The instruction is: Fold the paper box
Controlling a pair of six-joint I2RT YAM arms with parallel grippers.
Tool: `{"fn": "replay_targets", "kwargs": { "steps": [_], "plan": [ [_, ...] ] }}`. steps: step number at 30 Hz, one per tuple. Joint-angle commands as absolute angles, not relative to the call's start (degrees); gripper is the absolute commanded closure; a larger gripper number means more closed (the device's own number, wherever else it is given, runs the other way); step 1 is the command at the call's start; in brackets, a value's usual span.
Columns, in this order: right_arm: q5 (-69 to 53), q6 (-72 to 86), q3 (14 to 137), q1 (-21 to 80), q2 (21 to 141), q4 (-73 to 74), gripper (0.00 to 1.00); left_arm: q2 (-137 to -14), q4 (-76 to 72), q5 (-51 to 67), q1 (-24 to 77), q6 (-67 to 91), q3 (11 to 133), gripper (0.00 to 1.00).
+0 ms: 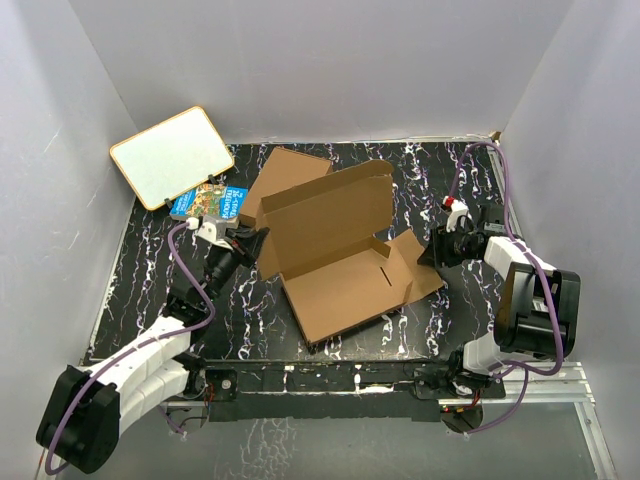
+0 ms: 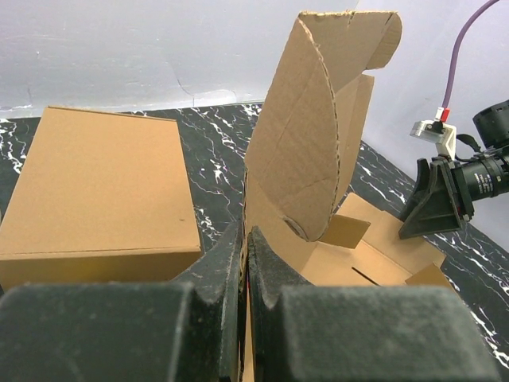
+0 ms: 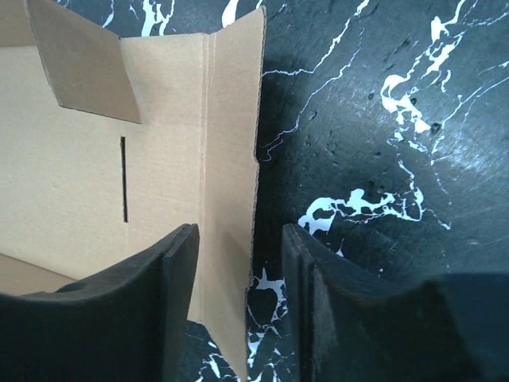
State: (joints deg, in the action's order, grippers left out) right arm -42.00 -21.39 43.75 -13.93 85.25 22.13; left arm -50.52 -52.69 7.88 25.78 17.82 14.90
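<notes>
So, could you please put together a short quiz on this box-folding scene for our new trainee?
1. True or false: the left gripper is shut on an edge of the paper box.
2. The right gripper is: A) shut on a flap; B) open, astride a flap's edge; C) out of view.
3. What colourful thing lies between the whiteboard and the flat brown box?
Key: 1 true; 2 B; 3 the book.
</notes>
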Motion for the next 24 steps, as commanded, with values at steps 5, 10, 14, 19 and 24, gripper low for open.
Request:
{"fn": "replay_targets", "kwargs": {
  "steps": [5,10,14,19,24],
  "plan": [
    [-46.15,-21.12,46.52,-14.15,83.69,21.69,0.71,-51.11,-56.19,7.29,26.35,19.44,17.5,1.0],
    [-48.44,-21.81,46.45,-14.15,82.07,22.03,0.83,-51.7,-55.9,7.47,26.45,20.27,18.05,1.0],
    [-50.74,-23.35,46.71,-14.15,80.29,23.16,0.91,-52.09,-55.37,7.64,26.54,20.89,18.64,1.0],
    [-53.66,-23.96,47.08,-14.15,76.12,23.27,0.92,-53.05,-54.27,8.92,26.54,21.3,20.12,1.0],
    [-56.86,-21.52,48.3,-14.15,72.62,21.56,0.92,-55.05,-54.14,10.04,26.5,22.59,22.41,1.0]
  ]
}}
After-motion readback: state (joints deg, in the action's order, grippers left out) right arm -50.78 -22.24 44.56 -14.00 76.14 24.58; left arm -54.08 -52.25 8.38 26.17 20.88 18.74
